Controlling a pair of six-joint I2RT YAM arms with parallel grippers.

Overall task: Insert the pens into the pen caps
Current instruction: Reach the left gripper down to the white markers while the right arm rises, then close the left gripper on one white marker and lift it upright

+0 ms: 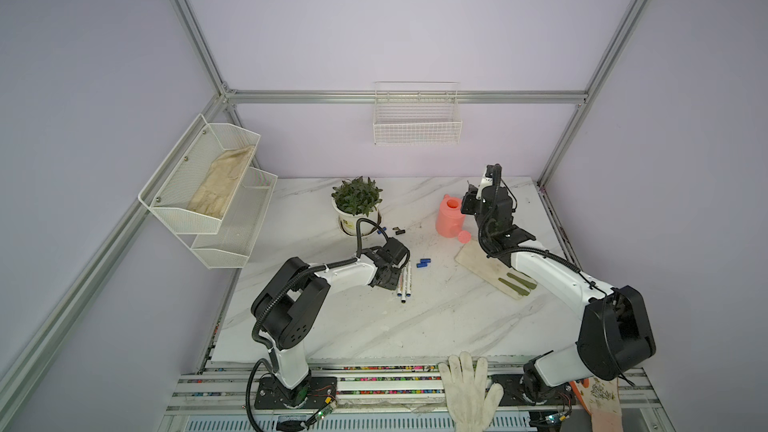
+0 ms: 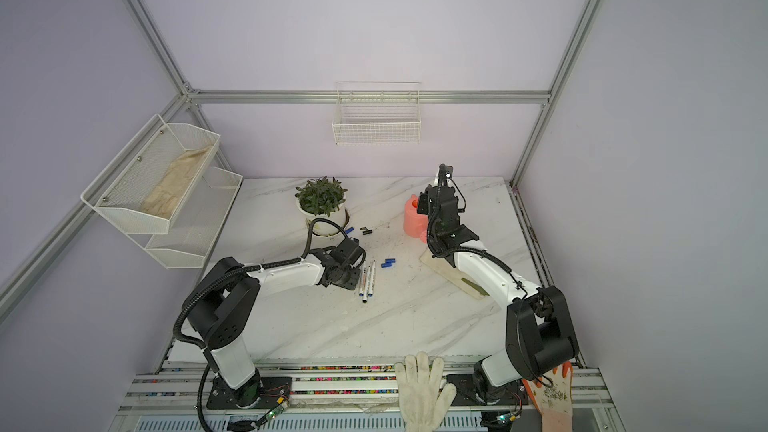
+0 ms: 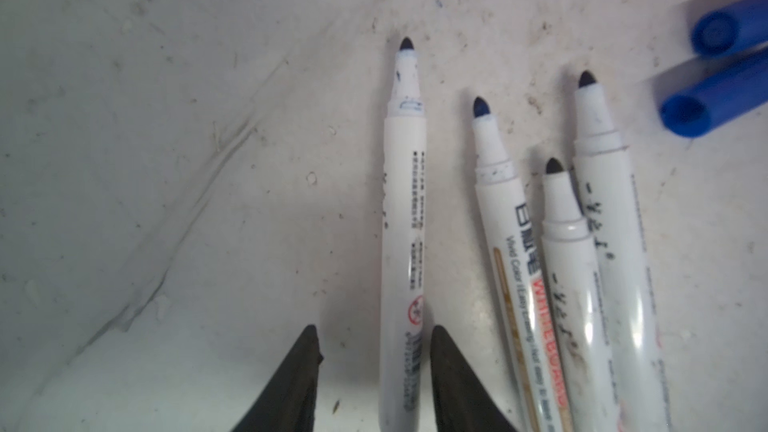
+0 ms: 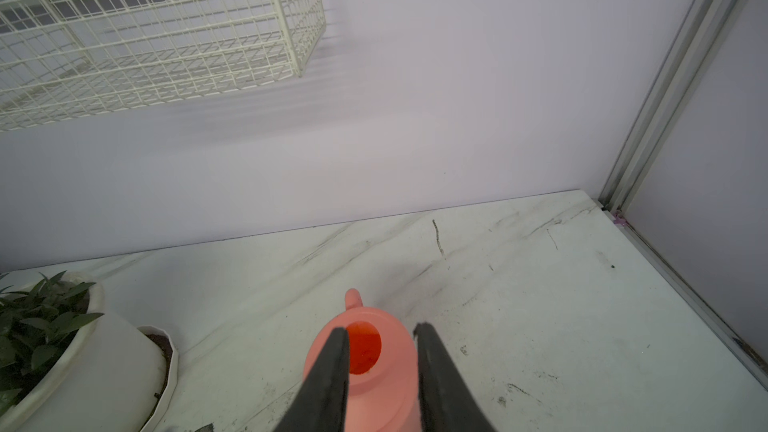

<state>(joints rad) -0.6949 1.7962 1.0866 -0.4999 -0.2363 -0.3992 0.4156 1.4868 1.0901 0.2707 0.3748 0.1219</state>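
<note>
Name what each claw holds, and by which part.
Nothing. The left claw straddles the barrel of the lone pen, not clamped; the right claw is empty.

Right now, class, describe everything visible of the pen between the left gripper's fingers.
The pen is a slim white plastic marker, uncapped, with a dark felt tip and blue smudges on its tapered nose. Black print, a red round symbol and a barcode mark the barrel. It lies flat on the marble table, apart from the other three pens, between the left gripper's open fingers, one close against it, one clear.
</note>
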